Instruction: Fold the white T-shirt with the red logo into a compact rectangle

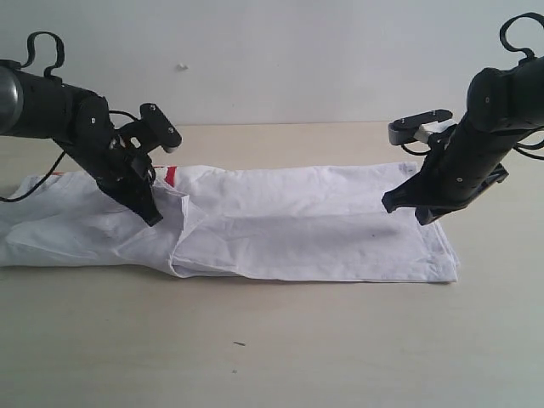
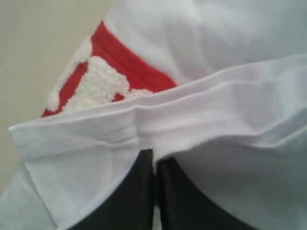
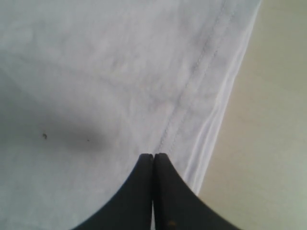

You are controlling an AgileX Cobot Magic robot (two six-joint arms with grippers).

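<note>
The white T-shirt lies on the table folded into one long band from left to right. A bit of the red logo peeks out at the band's far edge, and its fuzzy white letters with red border show past a raised fold. My left gripper is shut on that fold of the shirt, which bunches over its tips. Near the band's right end my right gripper is shut with nothing in it, just above the stitched hem.
The shirt rests on a pale wooden table with a plain wall behind. Bare tabletop starts right beside the hem at the right end. A small dark speck lies on the table in front.
</note>
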